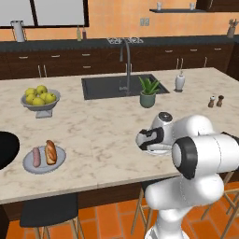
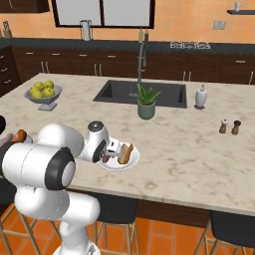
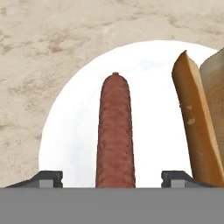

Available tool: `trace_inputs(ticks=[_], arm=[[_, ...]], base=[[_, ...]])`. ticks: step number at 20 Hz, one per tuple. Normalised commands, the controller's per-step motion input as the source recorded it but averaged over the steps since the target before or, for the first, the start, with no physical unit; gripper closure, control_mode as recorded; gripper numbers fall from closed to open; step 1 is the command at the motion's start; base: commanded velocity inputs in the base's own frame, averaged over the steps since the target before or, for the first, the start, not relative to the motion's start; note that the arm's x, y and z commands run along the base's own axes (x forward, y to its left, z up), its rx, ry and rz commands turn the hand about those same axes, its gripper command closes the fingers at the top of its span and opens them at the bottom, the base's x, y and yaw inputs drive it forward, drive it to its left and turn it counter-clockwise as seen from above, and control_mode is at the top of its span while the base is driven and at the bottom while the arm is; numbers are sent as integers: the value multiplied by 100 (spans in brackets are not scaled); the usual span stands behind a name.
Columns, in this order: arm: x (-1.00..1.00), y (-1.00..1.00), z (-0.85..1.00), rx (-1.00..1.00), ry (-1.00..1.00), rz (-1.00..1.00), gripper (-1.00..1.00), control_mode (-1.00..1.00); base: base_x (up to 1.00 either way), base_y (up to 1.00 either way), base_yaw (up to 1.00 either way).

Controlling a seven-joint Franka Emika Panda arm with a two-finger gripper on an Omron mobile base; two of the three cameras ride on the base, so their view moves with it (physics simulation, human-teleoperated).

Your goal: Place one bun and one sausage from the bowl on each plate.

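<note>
A white plate (image 3: 74, 131) holds a reddish sausage (image 3: 115, 131) and a brown bun (image 3: 194, 127) side by side. My gripper (image 3: 111, 178) hangs just above the sausage's near end, open, with a fingertip (image 3: 48, 177) well clear on each side. From the right base the same plate (image 2: 131, 163) lies at the island's front edge with the bun (image 2: 126, 152) on it and my gripper (image 2: 106, 155) over it. The pale grey plate (image 1: 29, 168) at the left carries a sausage (image 1: 36, 157) and a bun (image 1: 50, 151). The black bowl (image 1: 5, 148) is cut off at the left edge.
A grey footed bowl of apples (image 1: 40, 99) stands at the back left. The sink (image 1: 112, 86) with its tap, a potted plant (image 1: 148, 93), a white bottle (image 1: 179, 82) and two shakers (image 1: 215, 101) lie beyond. Stools stand under the counter's front edge.
</note>
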Motion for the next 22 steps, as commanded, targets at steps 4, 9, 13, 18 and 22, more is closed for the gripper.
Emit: trace_inputs(ticks=[4,9,13,18,22], arm=[[-90,-2,80,0,-1,0,-100,-100],[-100,0,100,0,0,0,-100,-100],[-100,6,88,0,0,0,-100,-100],[-98,4,99,0,-3,0,-100,-100],[-53,0,100,0,0,0,-100,-100]], base=[[0,0,0],[0,0,0],[0,0,0],[0,0,0],[0,0,0]])
